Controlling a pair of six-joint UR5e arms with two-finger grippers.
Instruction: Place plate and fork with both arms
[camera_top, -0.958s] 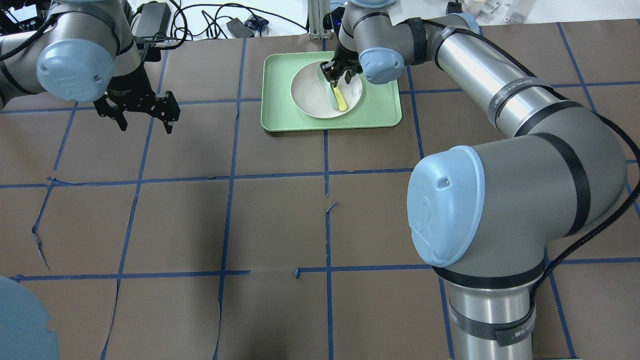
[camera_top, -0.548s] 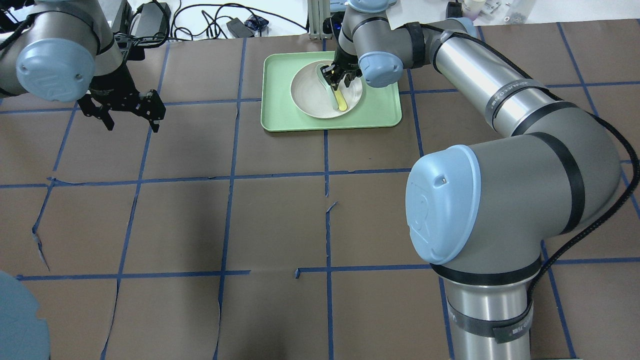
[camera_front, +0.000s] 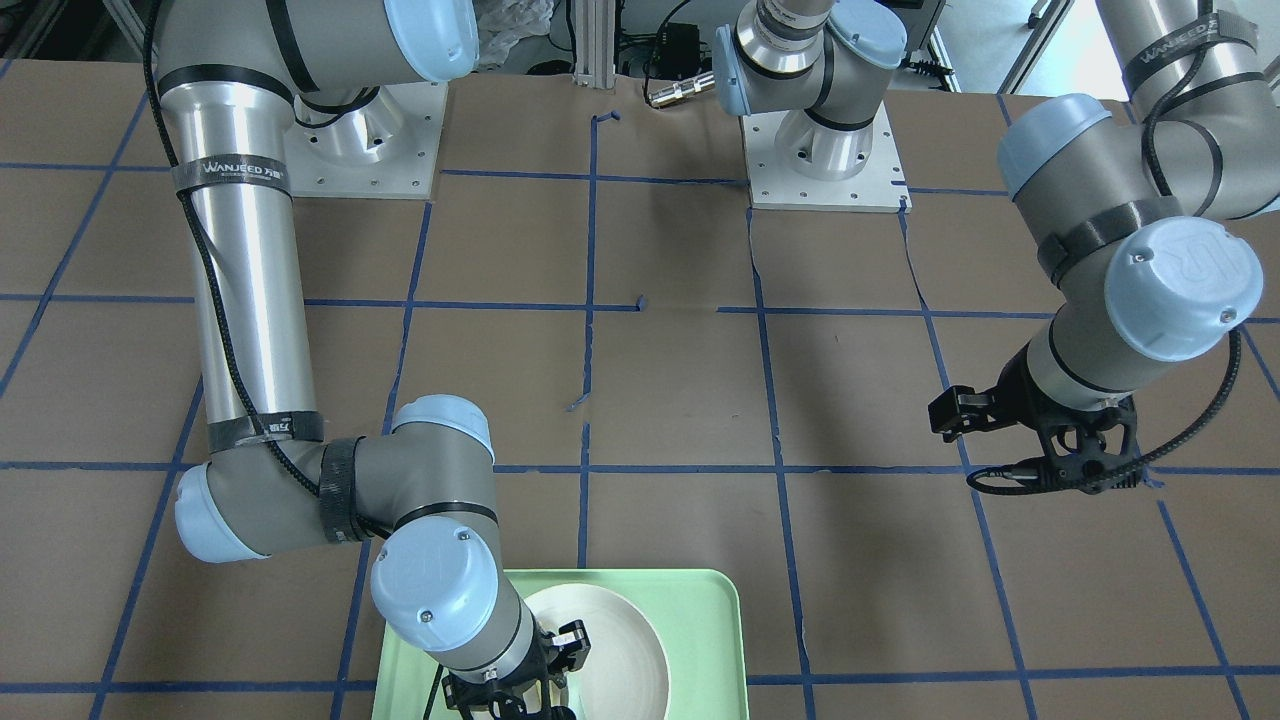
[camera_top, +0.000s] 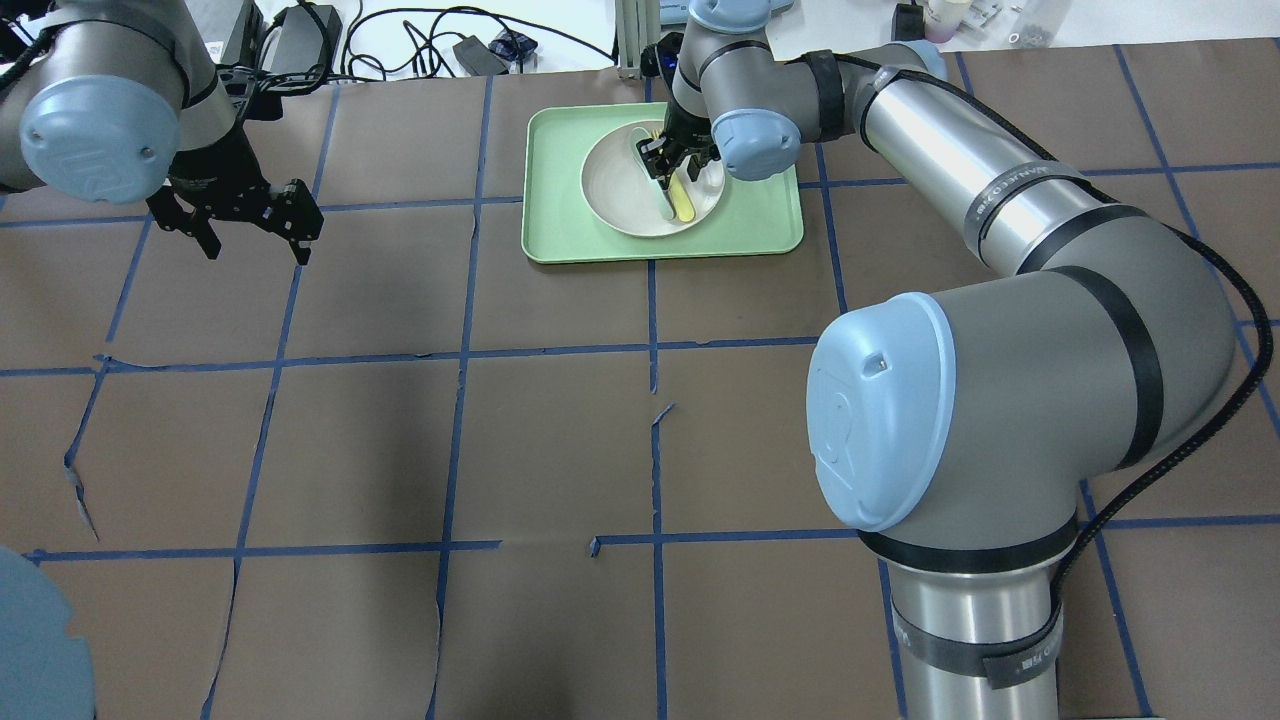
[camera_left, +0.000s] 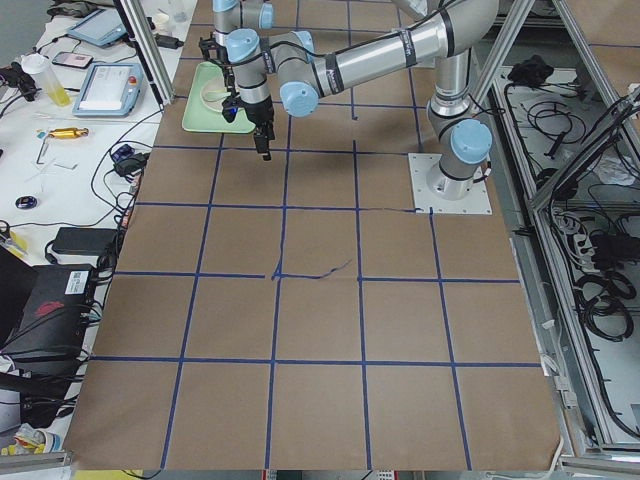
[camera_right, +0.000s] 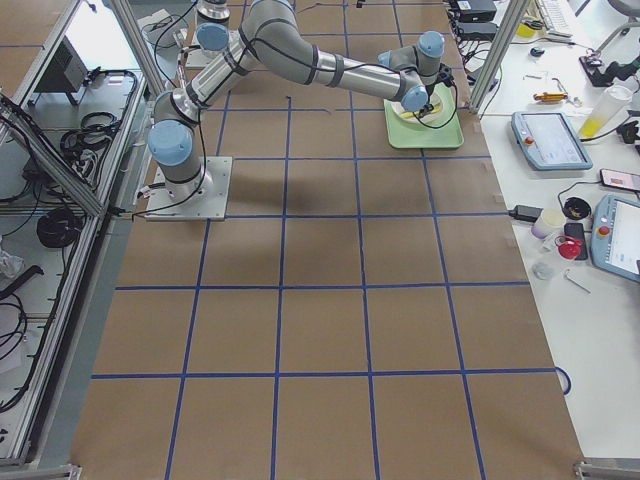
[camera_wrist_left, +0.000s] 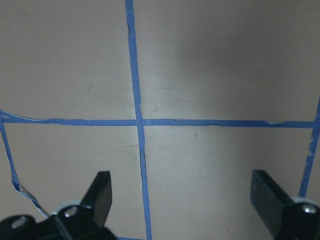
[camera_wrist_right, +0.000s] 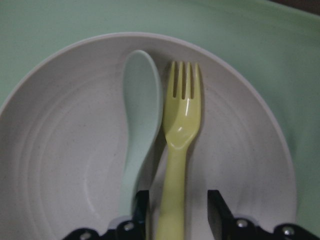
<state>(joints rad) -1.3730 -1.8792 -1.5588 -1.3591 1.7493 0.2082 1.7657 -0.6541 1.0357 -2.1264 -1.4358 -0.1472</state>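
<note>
Fork (camera_wrist_right: 181, 150) flat in the plate (camera_wrist_right: 60, 150), inside the tray (camera_wrist_right: 50, 30), at the far side of the surface (camera_top: 560, 420) from the robot. Long axis straight away from the right pincer (camera_wrist_right: 179, 212): tines farthest, handle running back between the two fingers. Fingers apart, one on each side of the handle, set to close across it. Not clamped yet, by the look of it, with a gap showing on the side away from the spoon (camera_wrist_right: 140, 110). Spoon just beside the fork and roughly parallel, its handle right by one finger, perhaps under it. Likely need: close on the yellow handle alone, without pinching the spoon in. Left pincer (camera_wrist_left: 183, 195) wide apart, holding nothing, over bare surface, well apart from the tray. Right arm by far the nearer to both fork and plate.
</note>
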